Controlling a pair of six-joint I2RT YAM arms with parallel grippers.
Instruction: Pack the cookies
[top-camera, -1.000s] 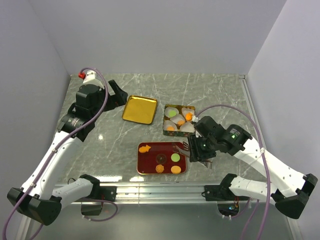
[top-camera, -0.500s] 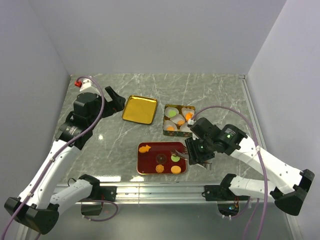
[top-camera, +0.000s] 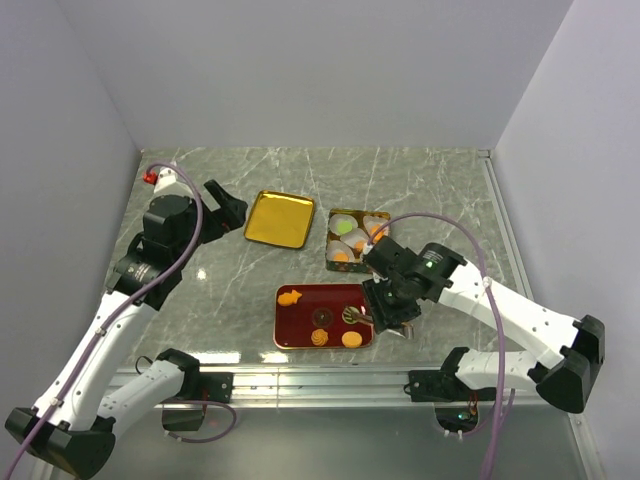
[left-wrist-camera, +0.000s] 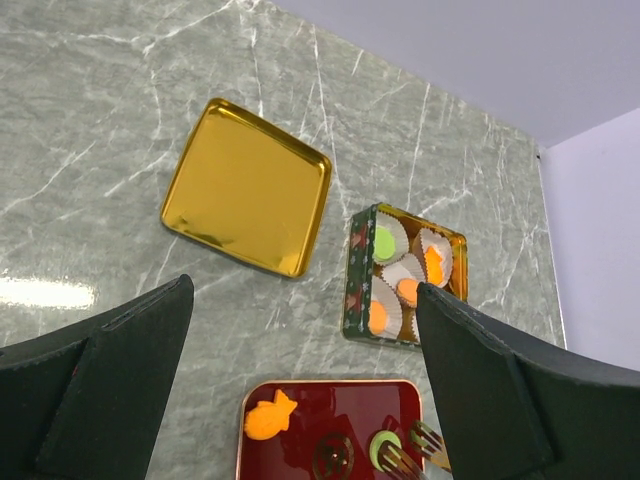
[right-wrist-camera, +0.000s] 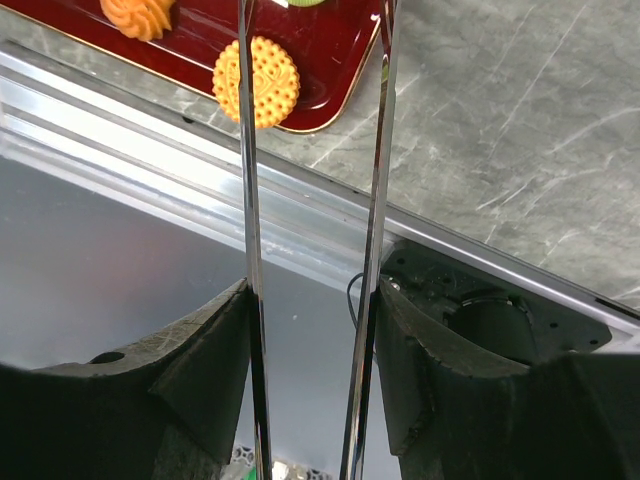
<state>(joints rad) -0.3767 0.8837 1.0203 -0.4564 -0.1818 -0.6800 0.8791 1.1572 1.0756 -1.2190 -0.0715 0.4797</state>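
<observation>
A red tray (top-camera: 290, 335) holds loose cookies: an orange fish (top-camera: 289, 297), a brown disc (top-camera: 322, 318), an orange swirl (top-camera: 318, 338), an orange round one (top-camera: 351, 339) and a green one (left-wrist-camera: 382, 445). My right gripper (top-camera: 387, 308) is shut on metal tongs (right-wrist-camera: 247, 150). In the left wrist view the tongs' tips (left-wrist-camera: 405, 462) are at the green cookie's right side. Behind the tray, a patterned tin (top-camera: 331, 262) has paper cups with one green cookie (left-wrist-camera: 385, 241) and three orange ones. My left gripper (top-camera: 226, 206) hangs open and empty, high over the table's left.
A gold lid (top-camera: 279, 219) lies upside down left of the tin. An aluminium rail (top-camera: 320, 378) runs along the near edge, just in front of the tray. Grey walls close in the table on three sides.
My right arm has turned slightly and come down a little, keeping the tongs at the green cookie. The left arm has drifted slightly left and back.
</observation>
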